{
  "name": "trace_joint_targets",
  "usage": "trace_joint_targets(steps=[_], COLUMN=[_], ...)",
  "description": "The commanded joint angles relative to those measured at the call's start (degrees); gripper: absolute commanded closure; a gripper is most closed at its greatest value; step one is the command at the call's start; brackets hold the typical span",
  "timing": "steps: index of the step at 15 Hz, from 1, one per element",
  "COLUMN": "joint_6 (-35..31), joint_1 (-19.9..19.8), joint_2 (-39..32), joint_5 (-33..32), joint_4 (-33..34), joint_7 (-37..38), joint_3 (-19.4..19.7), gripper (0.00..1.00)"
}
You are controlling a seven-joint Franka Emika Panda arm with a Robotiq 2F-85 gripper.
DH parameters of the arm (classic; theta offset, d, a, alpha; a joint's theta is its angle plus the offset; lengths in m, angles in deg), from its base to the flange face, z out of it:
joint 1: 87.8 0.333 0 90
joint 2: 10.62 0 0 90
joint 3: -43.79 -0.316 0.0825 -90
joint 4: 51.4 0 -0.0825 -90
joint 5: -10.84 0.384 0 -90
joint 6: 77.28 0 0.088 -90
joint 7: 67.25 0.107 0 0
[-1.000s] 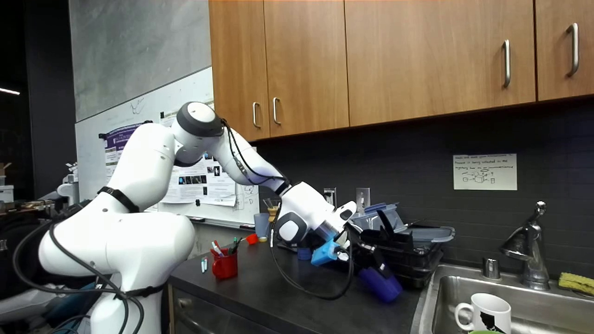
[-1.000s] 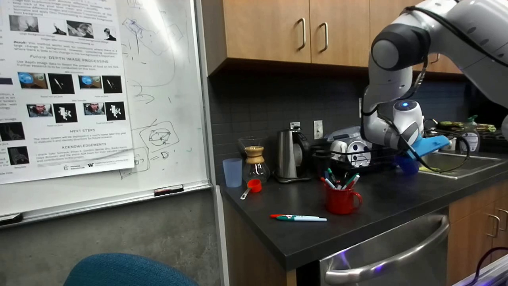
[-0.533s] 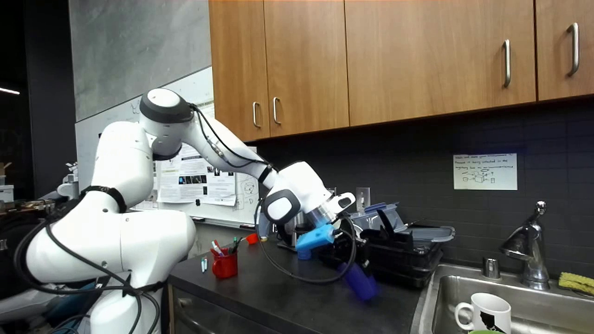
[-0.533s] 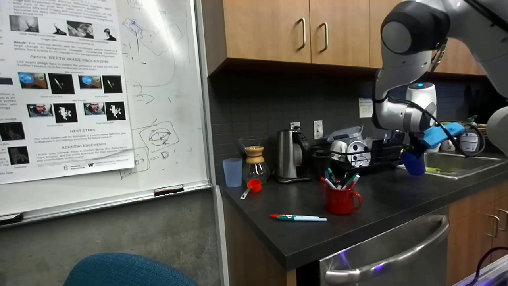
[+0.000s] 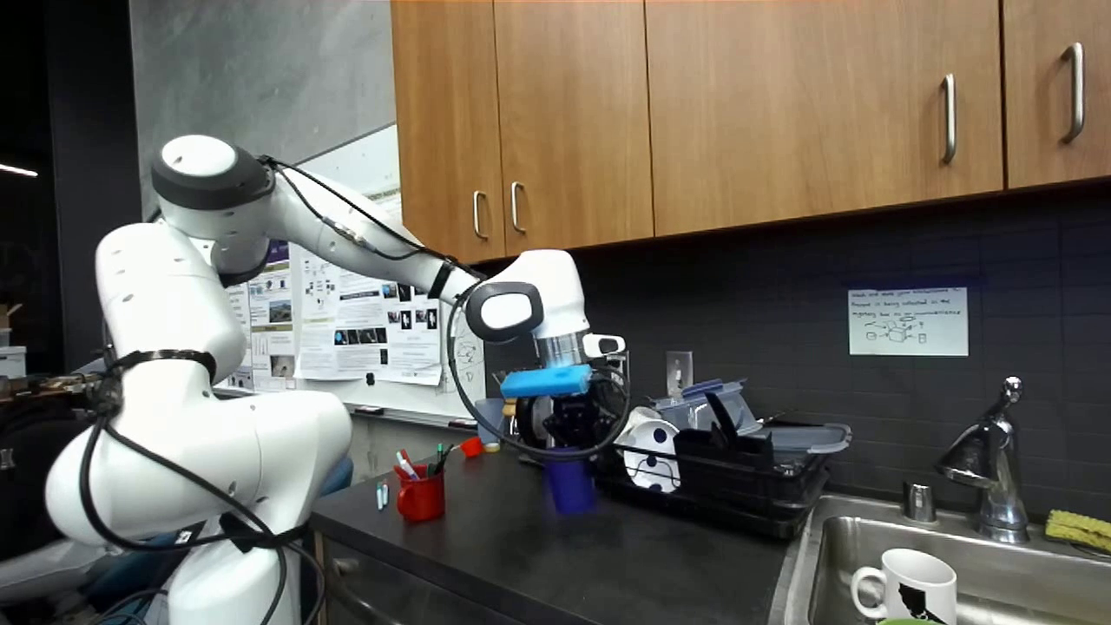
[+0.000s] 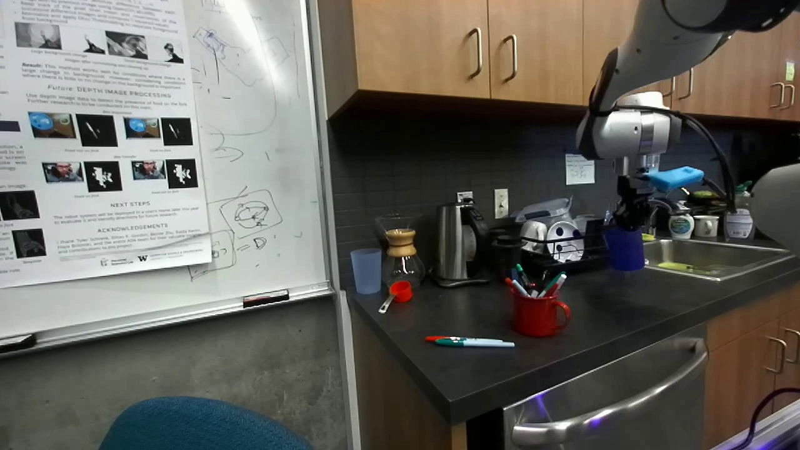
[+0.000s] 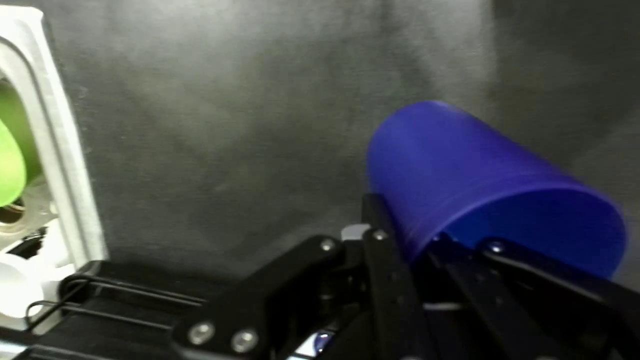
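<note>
Blue cup (image 7: 430, 145), its mouth facing up, is held by the wall in a black robot gripper (image 7: 402, 220), the jaws clamped with one finger inside the cup and one outside, a detail only the wrist view reveals. Wooden cabinets (image 5: 825, 104) fill the upper part of both exterior views and fall outside the wrist view. Below them runs a dark counter (image 5: 677, 582), the cup low over or upon it; whether its base touches cannot be told. A steel sink (image 6: 725, 253) appears in both exterior views, though the wrist view catches just a corner of it, with a green object (image 7: 10, 165) inside. Near the cup stands a black dish rack (image 5: 738, 490) loaded with dishware (image 5: 653, 434). A steel kettle (image 6: 451, 244) and a glass coffee maker (image 6: 403, 272) stand in plain sight in an exterior view; where a black cable (image 5: 542, 453) loops across the cup's rim in an exterior view, the gripper blocks much of the kettle. A white mug (image 5: 920, 582) in the sink stands out in an exterior view, while a red mug (image 6: 534, 315) packed with markers (image 6: 518, 289) sits on the counter in both. Smaller still, a red scoop (image 6: 400, 291) and two loose markers (image 6: 478, 343) lie near the end of the counter.
</note>
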Motion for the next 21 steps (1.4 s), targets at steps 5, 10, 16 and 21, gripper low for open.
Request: trace_joint_targets(steps=[5, 10, 16, 21], joint_6=[21.00, 18.34, 11.90, 6.79], joint_1=[9.84, 10.01, 9.98, 9.86], joint_2=[-5.00, -5.69, -6.31, -5.93], joint_5=[-1.61, 1.77, 8.29, 9.84], joint_4=[0.76, -2.26, -6.17, -7.73], joint_7=[-0.14, -1.86, -3.47, -2.05], joint_3=[8.93, 8.76, 5.87, 1.72], gripper=[0.99, 0.99, 0.99, 0.99])
